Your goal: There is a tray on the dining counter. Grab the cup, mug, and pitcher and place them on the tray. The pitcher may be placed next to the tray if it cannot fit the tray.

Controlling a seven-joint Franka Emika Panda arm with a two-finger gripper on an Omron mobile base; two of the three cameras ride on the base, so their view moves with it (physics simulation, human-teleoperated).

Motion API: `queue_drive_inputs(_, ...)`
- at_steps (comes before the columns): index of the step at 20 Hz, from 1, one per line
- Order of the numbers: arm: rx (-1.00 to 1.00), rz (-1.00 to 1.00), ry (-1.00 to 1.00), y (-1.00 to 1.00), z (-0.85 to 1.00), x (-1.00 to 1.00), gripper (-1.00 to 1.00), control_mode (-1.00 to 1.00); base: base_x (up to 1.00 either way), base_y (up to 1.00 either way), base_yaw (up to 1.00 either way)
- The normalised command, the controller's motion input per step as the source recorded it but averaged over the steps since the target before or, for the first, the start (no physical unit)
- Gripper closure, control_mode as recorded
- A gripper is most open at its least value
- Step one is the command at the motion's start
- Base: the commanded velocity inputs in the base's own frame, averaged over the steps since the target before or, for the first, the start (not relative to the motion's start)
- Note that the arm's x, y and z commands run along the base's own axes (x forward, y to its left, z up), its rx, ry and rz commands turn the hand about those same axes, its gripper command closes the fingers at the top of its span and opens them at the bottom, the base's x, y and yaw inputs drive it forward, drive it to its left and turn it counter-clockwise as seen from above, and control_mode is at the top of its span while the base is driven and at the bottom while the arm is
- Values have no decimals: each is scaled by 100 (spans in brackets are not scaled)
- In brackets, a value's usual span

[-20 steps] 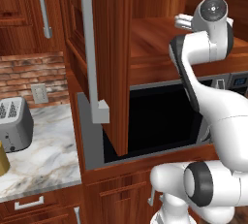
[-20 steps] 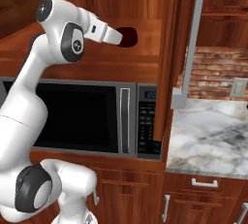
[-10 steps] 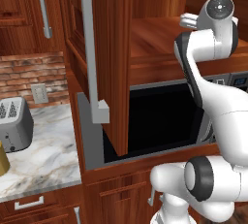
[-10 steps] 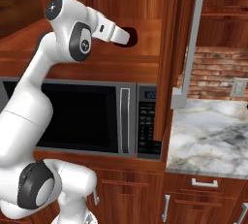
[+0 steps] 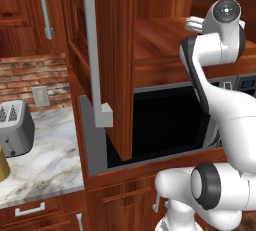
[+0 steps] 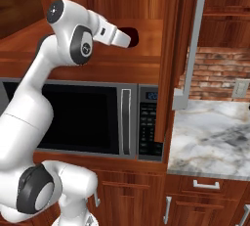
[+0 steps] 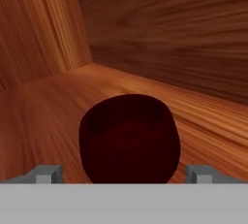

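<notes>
Arm reaching further into open cabinet shelf (image 6: pixel 73 49) than earlier; gripper (image 7: pixel 125 172) jaws standing wide apart, straddling mug (image 7: pixel 129 138) near shelf's back wall. Mug looking rigid, light, smooth-glazed; gripping across round body mid-height seeming best.

The wooden cabinet shelf (image 7: pixel 53 102) bears the maroon mug (image 7: pixel 130 138).

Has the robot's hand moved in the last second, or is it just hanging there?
Yes. The hand has pushed deeper into the open cabinet above the microwave, toward the mug.
</notes>
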Motion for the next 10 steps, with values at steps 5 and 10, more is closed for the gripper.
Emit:
queue_drive_inputs(5,0,0,0,0,-7,0,-100,-100,0,0,0)
queue_drive_inputs(10,0,0,0,0,-3,0,-100,-100,0,0,0)
